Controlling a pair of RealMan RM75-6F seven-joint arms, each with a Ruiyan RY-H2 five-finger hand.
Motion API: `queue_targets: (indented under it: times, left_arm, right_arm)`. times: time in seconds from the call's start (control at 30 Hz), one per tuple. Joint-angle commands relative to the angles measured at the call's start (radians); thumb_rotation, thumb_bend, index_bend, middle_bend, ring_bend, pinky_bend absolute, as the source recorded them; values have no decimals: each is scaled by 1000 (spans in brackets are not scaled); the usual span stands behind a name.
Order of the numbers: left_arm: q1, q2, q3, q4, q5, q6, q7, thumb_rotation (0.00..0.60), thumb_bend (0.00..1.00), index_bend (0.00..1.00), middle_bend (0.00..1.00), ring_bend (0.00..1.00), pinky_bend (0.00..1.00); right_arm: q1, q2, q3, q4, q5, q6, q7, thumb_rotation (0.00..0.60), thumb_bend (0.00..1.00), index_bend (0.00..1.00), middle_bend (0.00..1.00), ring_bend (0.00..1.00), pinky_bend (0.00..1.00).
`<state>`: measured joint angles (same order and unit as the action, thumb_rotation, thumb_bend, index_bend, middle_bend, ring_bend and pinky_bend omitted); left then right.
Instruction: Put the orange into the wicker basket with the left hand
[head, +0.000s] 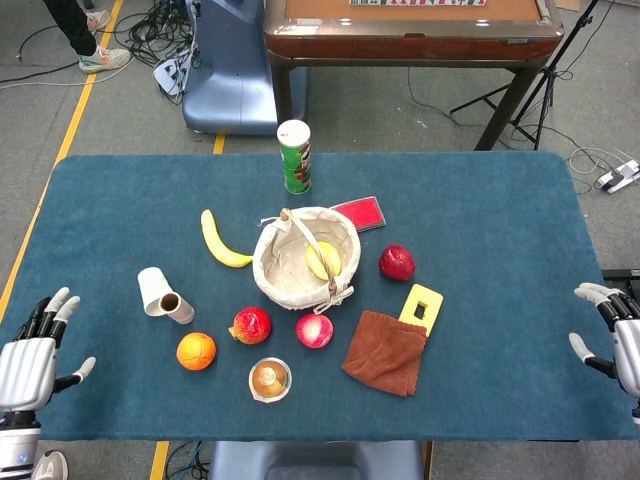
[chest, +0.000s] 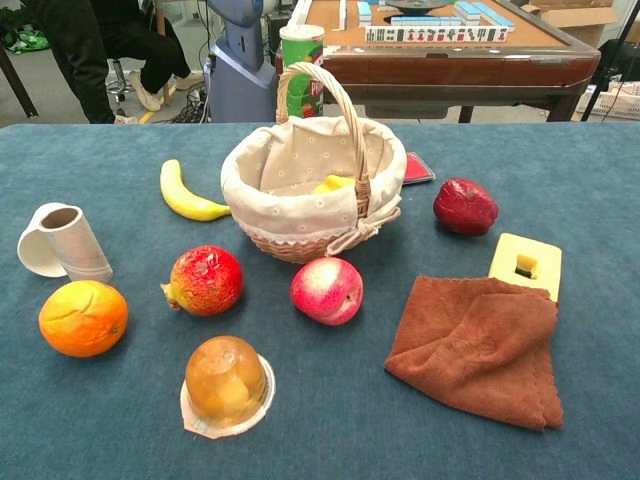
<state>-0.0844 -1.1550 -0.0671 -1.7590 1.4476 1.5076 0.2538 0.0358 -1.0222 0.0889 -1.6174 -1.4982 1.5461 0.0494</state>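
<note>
The orange (head: 196, 351) (chest: 83, 318) lies on the blue table near its front left, beside a white cup. The wicker basket (head: 272, 262) (chest: 265, 168), cloth-lined with an upright handle, stands at the middle and holds a yellow fruit (head: 324, 259). My left hand (head: 32, 345) hovers at the table's front-left corner, fingers spread and holding nothing, well left of the orange. My right hand (head: 617, 334) is at the right edge, fingers apart and empty. Neither hand appears in the chest view.
Around the basket lie a banana (head: 222, 242), a tipped white cup (head: 163, 296), a pomegranate (head: 251, 325), a pink apple (head: 314, 330), a jelly cup (head: 269, 379), a brown cloth (head: 386, 351), a dark red apple (head: 396, 263), a yellow block (head: 422, 306), a red card (head: 359, 213) and a green can (head: 295, 157).
</note>
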Motion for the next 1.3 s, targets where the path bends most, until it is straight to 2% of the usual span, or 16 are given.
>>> queue_targets:
  times: [0.03, 0.3, 0.53, 0.8, 1.3]
  left_arm:
    - [-17, 20, 23, 23, 47, -29, -21, 600, 222, 176, 1, 74, 215]
    - [-67, 60, 80, 59, 164, -109, -128, 600, 223, 267, 146, 175, 219]
    - [-127, 76, 124, 88, 258, -185, -227, 600, 223, 268, 154, 176, 219]
    - [-203, 51, 127, 109, 298, -271, -214, 600, 222, 263, 154, 176, 219]
    - [-332, -68, 121, 195, 334, -389, -202, 600, 222, 260, 154, 176, 219]
  right_arm:
    - [3, 2, 4, -4, 1, -1, -7, 600, 263, 295, 274, 274, 399]
    - [14, 6, 10, -15, 4, -13, -19, 600, 263, 294, 270, 274, 400]
    - [11, 6, 8, -17, 7, -12, -22, 600, 263, 295, 270, 274, 400]
    - [6, 8, 5, -17, 6, -8, -21, 600, 263, 294, 271, 274, 400]
    - [-4, 16, 3, -24, 14, -2, -25, 600, 263, 294, 271, 274, 400]
